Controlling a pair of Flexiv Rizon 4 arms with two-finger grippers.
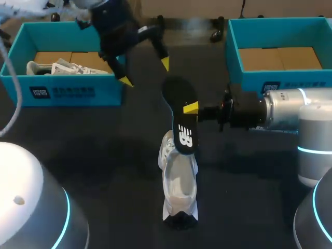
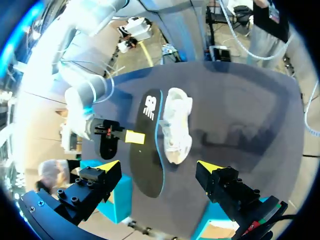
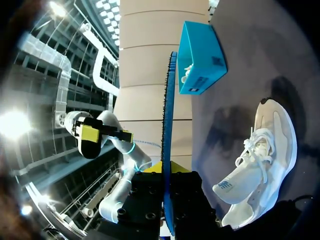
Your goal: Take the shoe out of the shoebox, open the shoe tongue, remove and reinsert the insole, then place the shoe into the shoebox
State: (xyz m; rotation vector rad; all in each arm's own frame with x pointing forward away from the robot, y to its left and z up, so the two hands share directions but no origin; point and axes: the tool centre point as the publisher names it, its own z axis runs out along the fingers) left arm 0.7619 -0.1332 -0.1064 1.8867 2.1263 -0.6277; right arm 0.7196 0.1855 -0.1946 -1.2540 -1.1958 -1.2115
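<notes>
Step in hand: reinserting the insole, judging by the layout. The flat black foam insole (image 1: pixel 182 111) is out of the shoe and held in the air.
Right gripper (image 3: pixel 167 171): clamped on the insole near its middle, one yellow-tipped finger on each face. The insole lies roughly level between them.
Left gripper (image 1: pixel 146 72): fingers spread wide with nothing between them. It hangs above the table beyond the insole's far end.
White laced sneaker (image 1: pixel 179 181): stands on its sole on the dark table (image 1: pixel 93 135), between the arms, with its opening facing up.
Insole relative to sneaker: the lower end hangs over the laced forepart. You cannot tell from these views whether they touch.
Technique: keep the insole flat side down and lead with one end into the opening. Slide it toward the toe. Bring the left gripper down to steady the sneaker or hold the tongue back. Release only once the insole lies seated.
Risk: the unsupported sneaker will likely tip or slide if you push against it.
Teal cardboard shoebox (image 1: pixel 67 93): at the far left, well apart from the sneaker, with a second white shoe (image 1: pixel 65 67) inside.
</notes>
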